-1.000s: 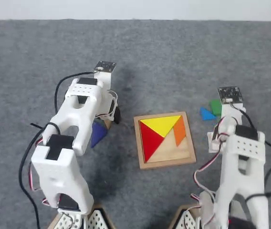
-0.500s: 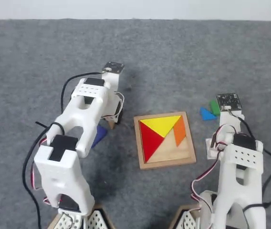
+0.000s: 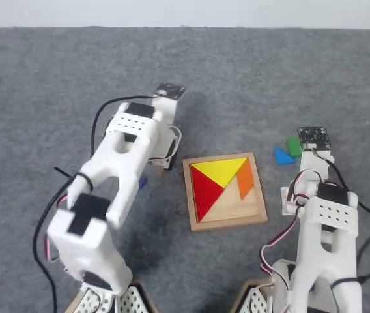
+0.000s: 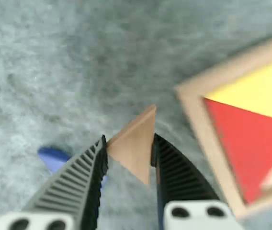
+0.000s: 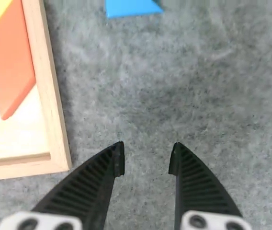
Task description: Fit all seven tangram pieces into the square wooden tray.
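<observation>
A dark blue piece (image 4: 53, 157) lay on the fuzzy grey mat (image 3: 55, 78) beside the left gripper (image 4: 129, 146), which was clamped on a smooth tan wooden triangle (image 4: 133, 151) just left of the tray (image 3: 189, 195). That triangle should probably be carried level over the raised rim and turned to suit the bare wood beside the red triangle (image 3: 204, 189), yellow triangle (image 3: 221, 171) and orange piece (image 3: 245, 179). The right gripper (image 5: 145, 158) hung over the mat with jaws apart, just beside the tray; a light blue triangle (image 3: 281, 155) and green piece (image 3: 294, 145) lay beyond.
</observation>
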`<state>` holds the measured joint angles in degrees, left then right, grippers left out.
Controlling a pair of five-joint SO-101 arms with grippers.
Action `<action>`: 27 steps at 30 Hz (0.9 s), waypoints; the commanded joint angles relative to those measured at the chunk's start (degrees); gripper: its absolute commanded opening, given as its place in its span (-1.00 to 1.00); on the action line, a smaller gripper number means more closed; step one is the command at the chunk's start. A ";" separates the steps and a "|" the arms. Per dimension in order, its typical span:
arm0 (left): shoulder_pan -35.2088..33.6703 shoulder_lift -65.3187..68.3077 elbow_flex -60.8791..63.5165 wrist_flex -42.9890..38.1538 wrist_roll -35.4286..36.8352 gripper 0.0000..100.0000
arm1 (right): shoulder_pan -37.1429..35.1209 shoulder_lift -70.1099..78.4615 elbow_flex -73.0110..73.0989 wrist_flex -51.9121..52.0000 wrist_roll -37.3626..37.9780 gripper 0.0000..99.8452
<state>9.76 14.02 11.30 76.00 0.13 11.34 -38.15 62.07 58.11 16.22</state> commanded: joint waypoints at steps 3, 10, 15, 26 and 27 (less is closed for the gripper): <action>7.56 -10.55 -1.71 5.01 3.87 -0.85 | 0.66 -1.80 -0.35 -1.45 -0.88 -0.66; 19.87 -5.27 -2.42 3.08 7.74 -0.85 | 0.84 -1.80 -0.35 -1.54 -0.97 -0.66; 26.64 -0.18 -6.11 0.62 14.95 -0.86 | 0.92 -2.33 -0.53 -1.54 -2.55 -0.66; 28.04 8.53 -14.46 -4.31 27.08 -0.85 | 5.32 -2.07 -0.97 -3.21 -2.81 -0.66; 28.04 8.97 -15.08 -4.31 27.34 -0.85 | 5.32 -2.07 -0.97 -3.21 -2.81 -0.66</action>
<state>37.27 22.55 0.84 73.36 24.66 15.91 -38.33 62.15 55.82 13.93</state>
